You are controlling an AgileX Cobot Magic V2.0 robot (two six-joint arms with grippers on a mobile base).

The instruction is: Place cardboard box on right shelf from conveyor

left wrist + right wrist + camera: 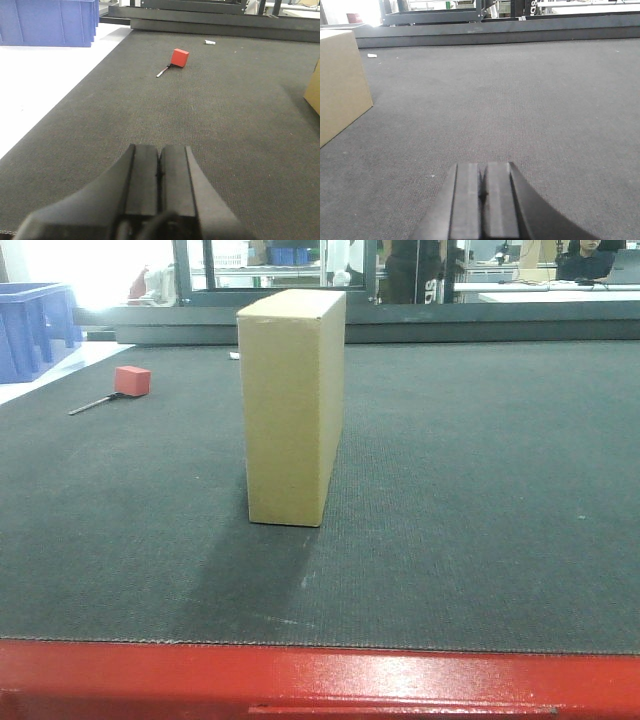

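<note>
The tan cardboard box (290, 410) stands upright on its narrow side in the middle of the dark conveyor (480, 490); its edge shows at the right of the left wrist view (314, 90) and at the left of the right wrist view (340, 80). My left gripper (160, 150) is shut with nothing in it, low over the mat, left of the box. My right gripper (483, 167) is shut and empty too, right of the box. Neither gripper appears in the front view. The right shelf is out of view.
A small red block (132, 380) with a thin pen-like stick (92, 405) lies on the mat at the far left. Blue plastic bins (35, 330) stand beyond the left edge. The red frame (320, 680) runs along the near edge. A dark rail (480, 325) bounds the far side.
</note>
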